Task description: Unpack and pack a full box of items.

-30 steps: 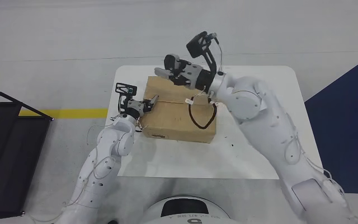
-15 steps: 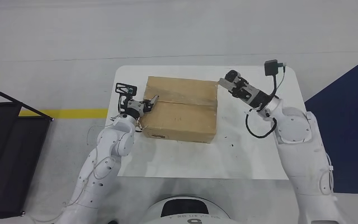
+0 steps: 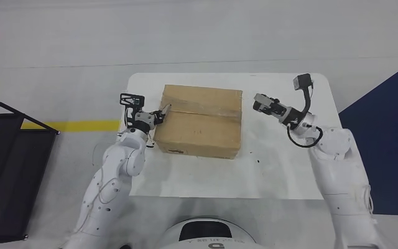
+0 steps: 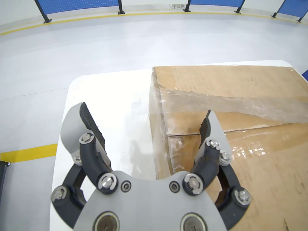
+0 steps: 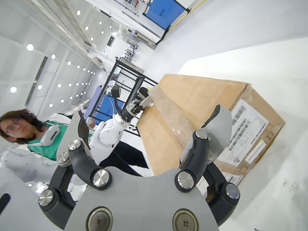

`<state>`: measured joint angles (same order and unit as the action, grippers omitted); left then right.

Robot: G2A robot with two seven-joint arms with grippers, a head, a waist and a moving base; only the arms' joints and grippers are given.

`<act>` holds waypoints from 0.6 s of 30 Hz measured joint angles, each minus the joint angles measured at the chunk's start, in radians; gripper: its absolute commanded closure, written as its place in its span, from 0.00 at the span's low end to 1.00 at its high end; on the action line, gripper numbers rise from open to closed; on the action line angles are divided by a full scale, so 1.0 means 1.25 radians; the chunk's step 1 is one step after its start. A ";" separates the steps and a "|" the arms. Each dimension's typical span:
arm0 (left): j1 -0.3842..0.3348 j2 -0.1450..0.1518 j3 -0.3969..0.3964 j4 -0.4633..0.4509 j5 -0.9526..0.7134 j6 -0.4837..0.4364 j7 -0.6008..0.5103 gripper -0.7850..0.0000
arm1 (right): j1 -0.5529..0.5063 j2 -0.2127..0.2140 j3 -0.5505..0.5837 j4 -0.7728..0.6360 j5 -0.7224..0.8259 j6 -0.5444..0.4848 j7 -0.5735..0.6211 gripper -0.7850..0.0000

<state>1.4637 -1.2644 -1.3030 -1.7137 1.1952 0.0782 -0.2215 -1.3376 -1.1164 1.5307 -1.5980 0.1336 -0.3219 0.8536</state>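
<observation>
A closed cardboard box (image 3: 199, 121) stands in the middle of the white table (image 3: 280, 168), with clear tape (image 4: 216, 102) along its top seam. My left gripper (image 3: 163, 112) is open at the box's left end. In the left wrist view, the left gripper (image 4: 144, 126) has one finger (image 4: 208, 131) over the box (image 4: 240, 145) top and the other beside it over the table (image 4: 120, 97). My right gripper (image 3: 257, 102) hangs open to the right of the box, apart from it. The right gripper (image 5: 149, 116) faces the box (image 5: 192, 102) end that bears white labels (image 5: 250, 133).
A black rack (image 3: 18, 155) stands on the floor left of the table, past a yellow floor line (image 3: 74, 126). Bare table lies in front of the box and to its right. The far left gripper (image 5: 144, 99) shows across the box in the right wrist view.
The right arm has swung from above the box's top out to the right side of the table. The left gripper has shifted slightly left along the box's end.
</observation>
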 measured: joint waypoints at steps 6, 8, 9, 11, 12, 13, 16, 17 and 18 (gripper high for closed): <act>0.031 0.002 -0.009 -0.075 0.033 0.004 0.001 0.00 | 0.036 0.002 -0.046 0.035 0.000 0.079 0.072 0.00; 0.043 0.003 -0.014 -0.100 0.043 0.011 0.006 0.00 | 0.050 0.002 -0.061 0.041 -0.007 0.101 0.089 0.00; 0.052 0.004 -0.020 -0.117 0.046 0.016 0.010 0.00 | 0.058 0.002 -0.070 0.046 -0.009 0.112 0.095 0.00; 0.068 0.005 -0.033 -0.143 0.050 0.025 0.017 0.00 | 0.068 0.002 -0.080 0.052 -0.011 0.125 0.102 0.00; 0.079 0.005 -0.044 -0.160 0.050 0.030 0.022 0.00 | 0.074 0.002 -0.087 0.056 -0.010 0.130 0.105 0.00; 0.088 0.006 -0.052 -0.171 0.049 0.034 0.025 0.00 | 0.078 0.002 -0.092 0.059 -0.009 0.135 0.107 0.00; 0.114 0.008 -0.085 -0.192 0.040 0.043 0.034 0.00 | 0.090 0.001 -0.110 0.070 -0.007 0.146 0.115 0.00; 0.121 0.008 -0.095 -0.193 0.036 0.045 0.036 0.00 | 0.093 0.001 -0.115 0.073 -0.005 0.147 0.115 0.00; 0.127 0.008 -0.107 -0.191 0.029 0.048 0.038 0.00 | 0.098 0.000 -0.121 0.077 -0.004 0.147 0.115 0.00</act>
<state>1.6228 -1.2538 -1.4368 -1.9527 1.2310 0.1380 -0.1735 -1.2155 -1.1162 1.3800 -1.5015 0.1286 -0.1381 0.9975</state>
